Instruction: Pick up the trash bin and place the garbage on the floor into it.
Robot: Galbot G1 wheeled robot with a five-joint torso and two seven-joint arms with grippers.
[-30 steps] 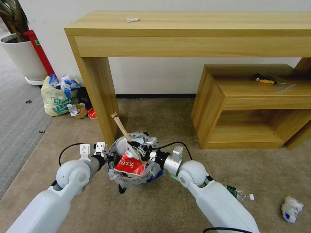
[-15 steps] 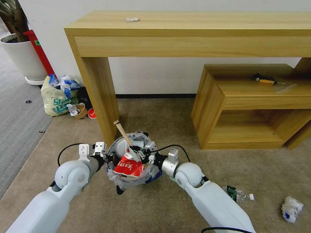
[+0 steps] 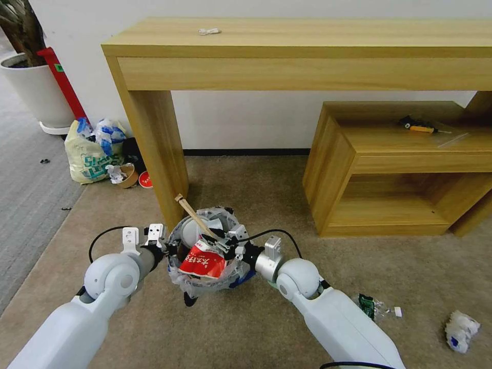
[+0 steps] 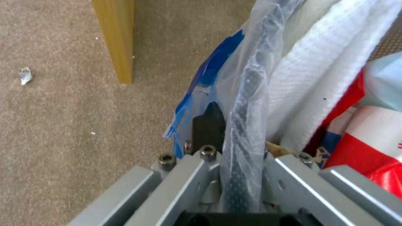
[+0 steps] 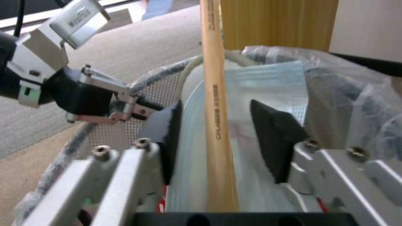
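The trash bin (image 3: 228,218), black mesh lined with a clear bag, hangs just above the floor (image 3: 266,189) in front of me. My left gripper (image 3: 166,248) is shut on its left rim (image 4: 245,94), with one black pad (image 4: 208,125) outside the bag. Over the bin's middle my right gripper (image 3: 223,242) is open. The wooden stick (image 5: 215,125) stands between its two black pads (image 5: 274,141), with gaps on both sides. The stick (image 3: 192,212) leans up and left out of the bin. A crushed red cup (image 3: 202,264) and a pale blue mask (image 5: 263,81) lie inside.
Loose garbage lies right of me: a crumpled paper (image 3: 461,330) and a clear plastic bottle. The desk leg (image 3: 159,148) stands just behind the bin, with a low wooden shelf (image 3: 389,169) to the right. A pale-yellow shopping bag (image 3: 92,154) and cups (image 3: 128,175) sit far left.
My right gripper has moved down and left over the bin, and the stick has sunk lower into it. The left gripper still holds the rim.
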